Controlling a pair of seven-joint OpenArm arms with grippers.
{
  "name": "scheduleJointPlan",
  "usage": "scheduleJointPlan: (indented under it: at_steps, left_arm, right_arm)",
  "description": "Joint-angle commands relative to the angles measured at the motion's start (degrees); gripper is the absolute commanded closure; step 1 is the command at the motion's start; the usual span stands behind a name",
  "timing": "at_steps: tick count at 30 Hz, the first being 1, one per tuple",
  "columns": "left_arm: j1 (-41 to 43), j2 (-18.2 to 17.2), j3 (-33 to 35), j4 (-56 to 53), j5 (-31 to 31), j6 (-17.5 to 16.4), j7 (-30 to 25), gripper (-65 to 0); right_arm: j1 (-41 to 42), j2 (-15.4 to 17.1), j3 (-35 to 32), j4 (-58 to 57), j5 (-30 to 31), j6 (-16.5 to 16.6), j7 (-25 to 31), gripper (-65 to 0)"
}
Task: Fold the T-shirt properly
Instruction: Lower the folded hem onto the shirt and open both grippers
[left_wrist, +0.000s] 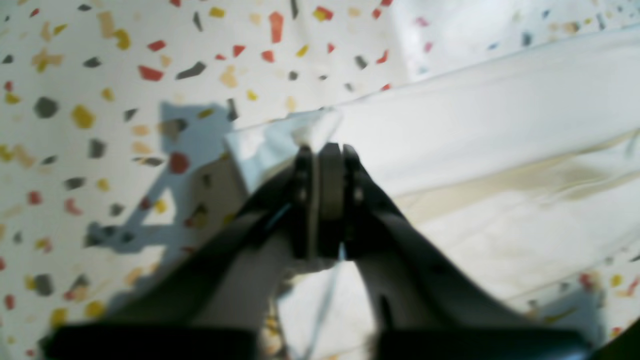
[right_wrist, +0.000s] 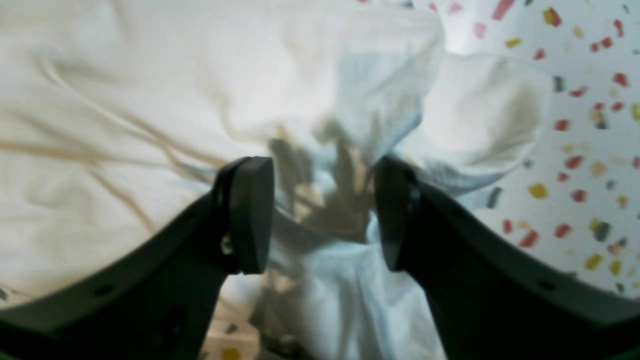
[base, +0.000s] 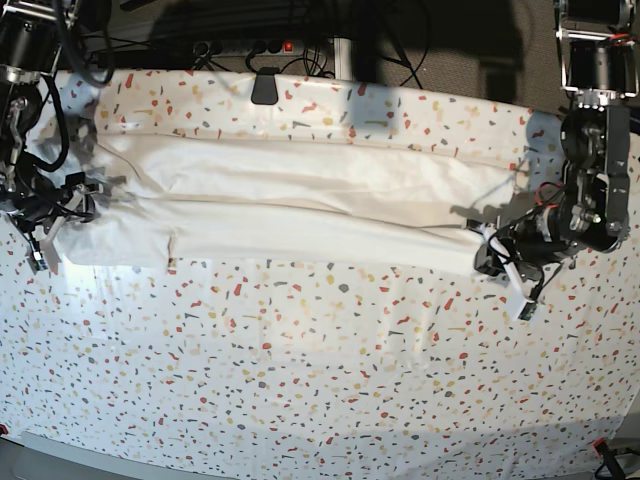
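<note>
While right claw (right_wrist: 324, 210) gapes, T-shirt (base: 300, 205) (folded) lies flat.

One T-shirt (base: 300, 205) is counted, spread as a long white band across the far half of the table cover (base: 320, 380). Two grippers are seen: the left gripper (base: 490, 258) at its right end, the right gripper (base: 62, 205) at its left end (sides as the robot has them). One black clip (base: 265, 87) is counted at the far edge.
</note>
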Motion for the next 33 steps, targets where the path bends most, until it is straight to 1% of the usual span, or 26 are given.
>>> scheduleJointPlan:
  at_steps: [1, 2, 4, 9, 12, 13, 14, 15, 17, 20, 24, 29, 33]
  left_arm:
    - [-1.2, -0.5, -0.4, 1.1, 0.6, -0.2, -0.2, -10.2]
    - [-1.2, -0.5, -0.4, 1.1, 1.8, -0.2, 0.5, -12.8]
    - [-1.2, -0.5, -0.4, 1.1, 3.8, -0.2, 2.5, -15.2]
    - [-1.2, -0.5, -0.4, 1.1, 5.4, -0.2, 6.0, -15.1]
    - [-1.2, -0.5, -0.4, 1.1, 5.4, -0.2, 6.3, -15.1]
    - [-1.2, -0.5, -0.4, 1.1, 5.4, -0.2, 6.2, -15.1]
    - [-1.2, -0.5, -0.4, 1.1, 5.4, -0.2, 5.8, -15.1]
    - [-1.2, -0.5, -0.4, 1.1, 5.4, -0.2, 5.4, -15.1]
    - [-1.3, -0.5, -0.4, 1.1, 5.4, -0.2, 4.9, -15.1]
    - [-1.2, -0.5, -0.4, 1.1, 5.4, -0.2, 4.9, -15.1]
    - [-1.2, -0.5, -0.4, 1.1, 5.3, -0.2, 4.9, -15.1]
    - [-1.2, -0.5, -0.4, 1.1, 5.3, -0.2, 4.9, -15.1]
    - [-1.2, -0.5, -0.4, 1.1, 5.3, -0.2, 4.6, -15.1]
  right_arm:
    - [0.9, 1.7, 0.5, 1.0, 0.2, 0.7, 0.7, -33.2]
    - [0.9, 2.1, 0.5, 1.0, 0.2, 0.7, 0.7, -33.2]
    - [1.0, 3.1, 0.5, 1.0, 0.2, 0.7, 0.7, -33.2]
    - [1.5, 5.6, 0.5, 1.0, 0.5, 0.7, 0.8, -33.2]
    - [3.8, 5.8, 0.5, 1.0, 1.5, 0.7, 1.2, -33.2]
    - [4.8, 5.8, 0.5, 1.0, 3.2, 0.7, 1.8, -33.2]
    - [5.8, 5.8, 0.5, 0.9, 5.2, -0.3, 2.9, -33.2]
    - [7.0, 5.6, 0.5, 0.5, 6.9, -0.9, 3.4, -33.1]
    - [10.3, 4.6, 0.5, -1.7, 7.4, -0.8, 3.3, -33.1]
    - [15.2, 3.9, 0.5, -7.8, 6.2, -0.8, 3.3, -33.1]
    - [22.9, 3.9, 0.5, -20.5, 6.1, -0.8, 4.2, -33.1]
    - [31.2, 4.0, 0.5, -37.7, -0.9, -0.9, 10.2, -33.1]
    - [33.6, 3.9, -0.7, -45.6, -2.6, -0.9, 12.4, -33.1]
